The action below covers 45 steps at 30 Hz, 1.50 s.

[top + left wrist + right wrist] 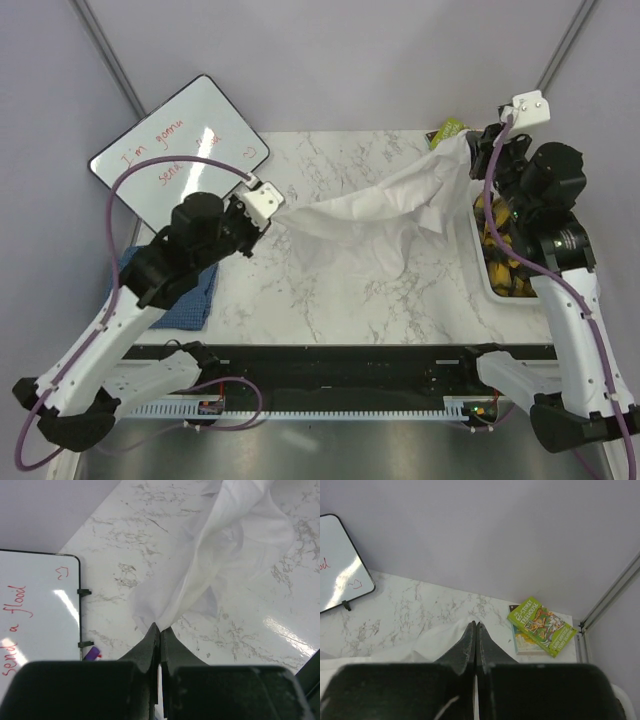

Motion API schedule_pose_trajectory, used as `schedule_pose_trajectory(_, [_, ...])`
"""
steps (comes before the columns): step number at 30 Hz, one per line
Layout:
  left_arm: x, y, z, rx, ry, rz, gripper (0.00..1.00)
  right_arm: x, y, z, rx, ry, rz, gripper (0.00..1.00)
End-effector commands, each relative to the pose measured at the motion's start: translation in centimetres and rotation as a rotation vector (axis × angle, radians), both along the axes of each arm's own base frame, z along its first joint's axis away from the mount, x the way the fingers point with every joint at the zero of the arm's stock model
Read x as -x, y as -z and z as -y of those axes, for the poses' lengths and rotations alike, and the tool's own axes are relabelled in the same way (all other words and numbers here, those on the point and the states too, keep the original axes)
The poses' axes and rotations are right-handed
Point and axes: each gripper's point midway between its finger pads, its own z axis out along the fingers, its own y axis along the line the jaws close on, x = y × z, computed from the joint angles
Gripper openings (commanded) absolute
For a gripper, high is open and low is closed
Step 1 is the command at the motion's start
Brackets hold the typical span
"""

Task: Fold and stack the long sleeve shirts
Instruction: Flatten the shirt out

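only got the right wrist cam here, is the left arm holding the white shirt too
Observer: Yes, the left gripper is shut on one end of the white shirt, close to the whiteboard.
Operator: is it lifted clear
Observer: It spans from there across to the right gripper, but its middle sags toward the table. I cannot tell if it touches.
Operator: and the blue one
Observer: The blue shirt lies folded at the table's left edge, partly under the left arm.
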Motion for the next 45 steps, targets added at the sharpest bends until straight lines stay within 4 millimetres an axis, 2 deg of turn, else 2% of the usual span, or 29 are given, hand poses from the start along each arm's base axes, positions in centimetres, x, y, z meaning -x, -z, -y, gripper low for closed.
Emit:
schedule_pose_trajectory(1, [2.2,-3.2,-3.8,-0.044,-0.042,0.039,0.02,5.5,-7.6,1.4,-0.013,0.021,0.189,0.0])
schedule_pose_trajectory(2, [2.6,-4.2,-4.7,-0.028,-0.066,0.057,0.02,7.2,-8.8,1.7,-0.018,0.018,0.228,0.0])
schedule_pose_trajectory(3, [2.8,-7.0,-6.4,0.029,-0.128,0.11,0.02,8.7,-10.5,1.8,-0.024,0.014,0.269,0.0])
schedule_pose_trajectory(6, [3.2,-10.8,-8.6,0.075,-0.205,0.206,0.02,11.5,-12.8,2.1,-0.034,0.004,0.329,0.0])
schedule_pose_trajectory(7, [3.3,-11.5,-8.9,0.08,-0.211,0.225,0.02,11.9,-13.3,2.0,-0.034,-0.008,0.34,0.0])
schedule_pose_trajectory(11, [2.5,-14.1,-10.2,0.08,-0.29,0.295,0.02,11.7,-14.4,1.3,-0.042,-0.043,0.344,0.0])
schedule_pose_trajectory(12, [2.4,-15.3,-10.6,0.092,-0.309,0.329,0.02,11.9,-14.9,1.3,-0.044,-0.042,0.358,0.0])
schedule_pose_trajectory(16, [1.7,-16.4,-11.0,0.084,-0.346,0.366,0.02,11.5,-15.6,1.3,-0.016,-0.043,0.372,0.0])
schedule_pose_trajectory(22, [-0.1,-16.1,-10.3,0.066,-0.368,0.35,0.02,7.9,-14.1,1.5,0.022,-0.001,0.341,0.0])
schedule_pose_trajectory(23, [-0.8,-16.4,-10.2,0.053,-0.371,0.368,0.02,6.7,-13.6,1.5,0.023,0.009,0.326,0.0])
schedule_pose_trajectory(25, [-2.7,-15.3,-9.7,0.006,-0.391,0.385,0.02,4.1,-12.6,1.4,0.022,0.026,0.313,0.0])
schedule_pose_trajectory(26, [-3.7,-16.5,-9.1,0.025,-0.38,0.456,0.02,2.9,-12.2,1.4,0.02,0.037,0.313,0.0])
schedule_pose_trajectory(27, [-5.5,-14.8,-8.5,-0.003,-0.379,0.437,0.02,1.7,-12.2,1.3,0.01,0.048,0.342,0.0])
schedule_pose_trajectory(28, [-6.8,-14.5,-8.1,-0.003,-0.379,0.44,0.02,-0.7,-11.1,0.9,0.014,0.046,0.32,0.0])
schedule_pose_trajectory(29, [-8.2,-15.0,-7.4,0.038,-0.369,0.456,0.02,-1.9,-10.9,0.8,0.007,0.048,0.324,0.0])
schedule_pose_trajectory(30, [-9.9,-15.7,-8.6,0.059,-0.414,0.454,0.02,-2.7,-12.3,0.6,-0.011,0.051,0.373,0.0])
schedule_pose_trajectory(31, [-13.0,-14.2,-8.1,0.06,-0.418,0.395,0.02,-5.8,-10.6,0.3,-0.009,0.056,0.321,0.0])
schedule_pose_trajectory(32, [-14.6,-16.7,-9.0,0.155,-0.429,0.398,0.02,-5.9,-13.5,0.3,-0.03,0.058,0.393,0.0])
schedule_pose_trajectory(33, [-15.9,-17.5,-9.1,0.188,-0.428,0.399,0.02,-6.8,-14.5,0.4,-0.057,0.062,0.416,0.0])
schedule_pose_trajectory(34, [-19.1,-16.2,-8.7,0.195,-0.431,0.354,0.02,-9.2,-14.0,0.3,-0.065,0.065,0.401,0.0])
schedule_pose_trajectory(35, [-19.3,-20.4,-9.4,0.282,-0.44,0.413,0.02,-8.5,-17.4,0.4,-0.087,0.061,0.478,0.0])
schedule_pose_trajectory(36, [-19.9,-21.4,-9.2,0.311,-0.42,0.414,0.02,-8.6,-19.0,0.4,-0.105,0.053,0.52,0.0])
schedule_pose_trajectory(37, [-21.9,-21.0,-8.8,0.333,-0.419,0.391,0.02,-10.1,-19.3,0.3,-0.112,0.049,0.524,0.0])
schedule_pose_trajectory(38, [-20.9,-25.2,-9.4,0.383,-0.412,0.475,0.02,-8.1,-23.5,0.6,-0.134,0.044,0.623,0.0])
schedule_pose_trajectory(39, [-20.9,-26.5,-9.4,0.406,-0.395,0.497,0.02,-7.6,-25.0,0.7,-0.155,0.036,0.66,0.0])
schedule_pose_trajectory(40, [-20.7,-27.8,-9.5,0.431,-0.383,0.521,0.02,-8.0,-25.7,0.6,-0.152,0.024,0.679,0.0])
schedule_pose_trajectory(41, [-19.1,-30.7,-10.1,0.458,-0.368,0.584,0.02,-5.3,-29.0,0.6,-0.154,0.003,0.77,0.0])
schedule_pose_trajectory(44, [-16.3,-33.6,-10.9,0.456,-0.346,0.681,0.02,-1.6,-32.2,0.3,-0.129,-0.038,0.896,0.0])
schedule_pose_trajectory(45, [-15.6,-34.2,-11.2,0.451,-0.342,0.703,0.02,-0.9,-32.4,0.2,-0.123,-0.044,0.905,0.0])
